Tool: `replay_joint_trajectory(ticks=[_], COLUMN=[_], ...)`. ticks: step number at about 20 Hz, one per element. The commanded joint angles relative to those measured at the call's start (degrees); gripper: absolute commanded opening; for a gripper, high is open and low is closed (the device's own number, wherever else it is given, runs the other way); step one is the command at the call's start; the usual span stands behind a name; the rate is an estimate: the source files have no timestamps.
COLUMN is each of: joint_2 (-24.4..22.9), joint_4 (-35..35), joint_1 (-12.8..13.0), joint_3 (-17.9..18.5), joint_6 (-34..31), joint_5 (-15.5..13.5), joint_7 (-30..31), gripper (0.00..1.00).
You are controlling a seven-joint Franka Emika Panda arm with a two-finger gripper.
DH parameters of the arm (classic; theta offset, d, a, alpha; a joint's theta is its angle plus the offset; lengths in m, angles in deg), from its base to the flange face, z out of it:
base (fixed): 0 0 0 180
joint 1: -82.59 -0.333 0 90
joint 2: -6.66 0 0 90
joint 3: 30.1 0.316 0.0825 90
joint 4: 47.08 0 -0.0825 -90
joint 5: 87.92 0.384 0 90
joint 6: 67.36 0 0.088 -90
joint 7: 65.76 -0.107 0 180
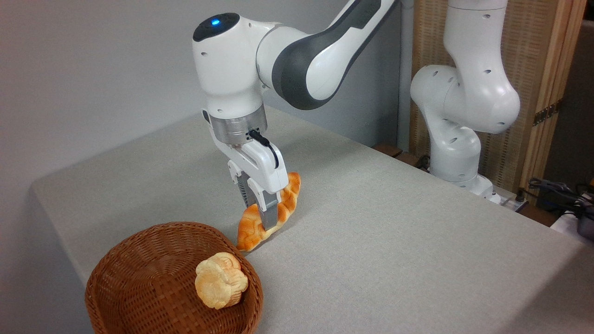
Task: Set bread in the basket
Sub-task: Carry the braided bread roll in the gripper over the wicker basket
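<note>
The long braided bread (267, 215), orange-golden with pointed ends, hangs tilted in my gripper (262, 218), which is shut on its middle. Its lower tip is close to the table, just behind the far right rim of the basket (139, 260). The basket is a round reddish-brown wicker bowl at the front left corner of the table. The loaf is outside the basket, up and to the right of it.
A small round pale-yellow bun (220, 279) lies inside the basket against its right wall. The grey table (394, 241) stretches right and back. My arm's white base (457, 153) stands at the back right, with cables (561, 195) beyond it.
</note>
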Motion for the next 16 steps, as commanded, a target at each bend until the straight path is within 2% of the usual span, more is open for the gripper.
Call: replay_joint_trajectory(ticks=[1,4,7,9,14,16], joint_2=[-1.1,-2.16,-2.16,-2.16,-1.55,-1.11], joint_4=[0.37,2.13,5.72,8.36,12.15,12.5], joint_1=[0.12,0.12,0.12,0.12,-0.32,-0.41], joint_3=[0.31,0.4,0.57,0.92,1.1,1.45], joint_6=[-0.03,-0.55,-4.67,-6.35,-4.87,-1.89], joint_5=[-0.3,-1.09,-1.26,-3.01,-5.74,-6.27], joint_7=[-1.26,-1.08,-1.26,-1.35,-2.13,-2.84], gripper=[0.39,0.34,0.34,0.34,0.34,0.36])
